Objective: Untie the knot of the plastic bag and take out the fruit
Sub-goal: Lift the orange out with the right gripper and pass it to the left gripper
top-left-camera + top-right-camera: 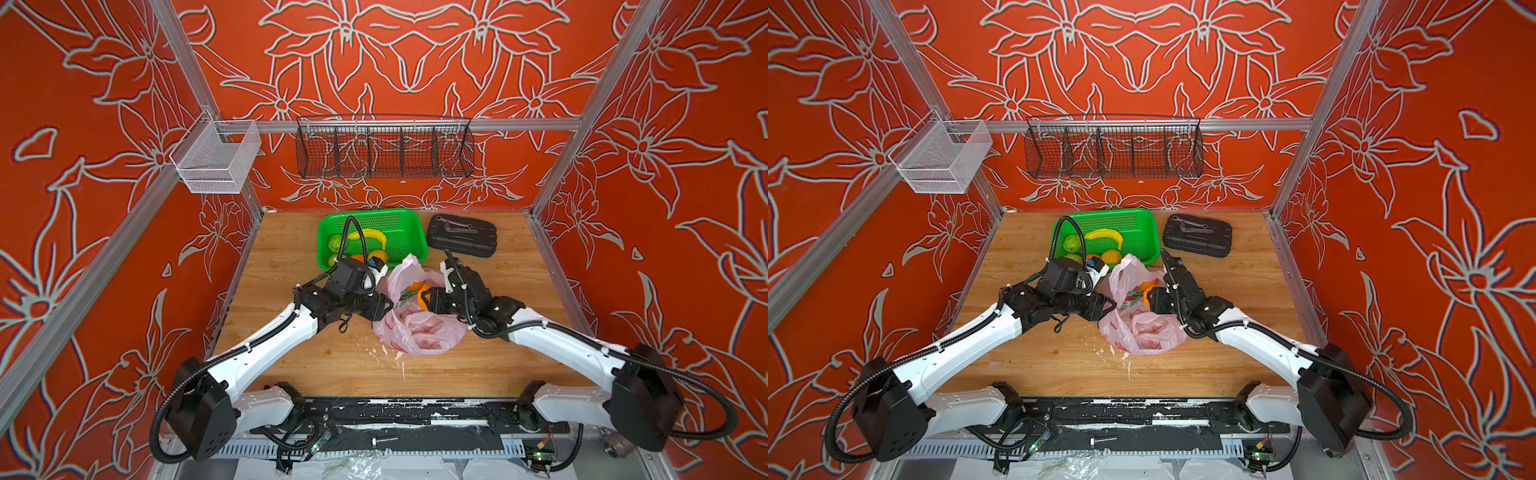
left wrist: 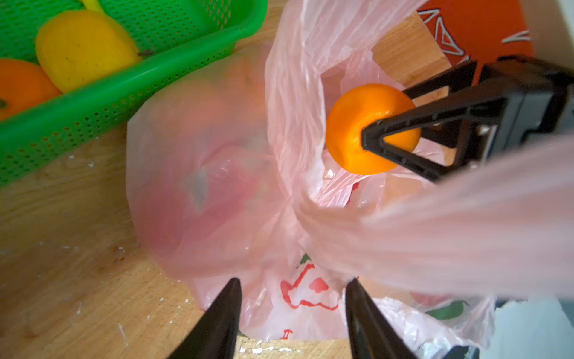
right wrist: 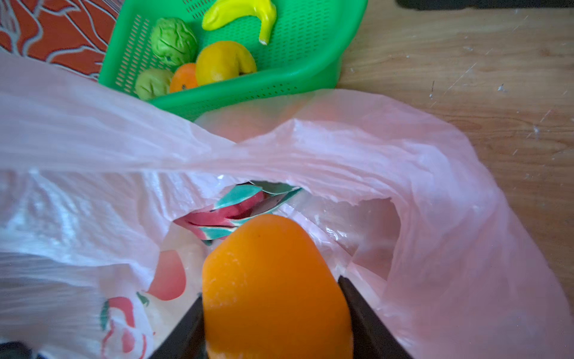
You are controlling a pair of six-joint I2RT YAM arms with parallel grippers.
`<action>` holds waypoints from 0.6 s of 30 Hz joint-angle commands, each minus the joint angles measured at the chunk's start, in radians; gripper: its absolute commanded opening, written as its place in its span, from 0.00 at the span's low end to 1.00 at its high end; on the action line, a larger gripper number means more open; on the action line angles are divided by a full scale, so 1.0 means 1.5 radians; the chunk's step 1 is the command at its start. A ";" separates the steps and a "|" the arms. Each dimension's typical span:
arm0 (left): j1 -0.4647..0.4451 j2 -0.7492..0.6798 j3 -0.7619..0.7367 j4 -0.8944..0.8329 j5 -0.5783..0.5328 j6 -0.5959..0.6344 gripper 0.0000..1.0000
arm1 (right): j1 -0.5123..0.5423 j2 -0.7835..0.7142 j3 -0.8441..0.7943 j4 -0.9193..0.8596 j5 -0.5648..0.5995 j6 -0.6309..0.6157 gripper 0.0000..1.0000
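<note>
One bag (image 1: 419, 332), one basket (image 1: 405, 224), one banana (image 3: 245, 12), one yellow fruit (image 3: 223, 62), two green fruits (image 3: 174, 40), two oranges (image 3: 273, 279).

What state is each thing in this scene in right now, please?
plastic bag, untied, mouth open, crumpled.
orange, clamped in the right pincer at the bag's mouth.
right pincer, shut on the orange.
left pincer, open, at the bag's edge.
dragon fruit, inside the bag.
green basket, upright, fruit in it.
black case, shut, a wrench on top.
</note>
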State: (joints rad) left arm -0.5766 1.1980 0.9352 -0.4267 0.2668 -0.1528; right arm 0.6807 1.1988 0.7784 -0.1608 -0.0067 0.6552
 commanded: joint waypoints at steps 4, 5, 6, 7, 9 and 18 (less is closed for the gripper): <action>-0.008 -0.061 0.017 0.045 0.024 0.048 0.65 | -0.014 -0.101 0.014 -0.047 0.002 0.045 0.47; -0.010 -0.070 0.018 0.056 0.028 0.060 0.66 | -0.018 -0.115 0.020 -0.054 -0.001 0.048 0.47; -0.012 -0.077 0.020 0.068 0.032 0.071 0.67 | -0.022 -0.128 0.024 -0.058 -0.003 0.052 0.47; -0.013 -0.084 0.022 0.081 0.034 0.084 0.68 | -0.027 -0.139 0.029 -0.064 -0.004 0.055 0.47; -0.015 -0.092 0.034 0.101 0.036 0.106 0.70 | -0.038 -0.160 0.040 -0.075 -0.011 0.065 0.47; -0.029 -0.073 0.126 0.171 0.057 0.246 0.73 | -0.120 -0.193 0.086 -0.072 -0.143 0.161 0.48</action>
State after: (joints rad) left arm -0.6086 1.0760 1.0878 -0.2493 0.3141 0.1040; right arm 0.5312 0.9165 0.8730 -0.2646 -0.1192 0.8150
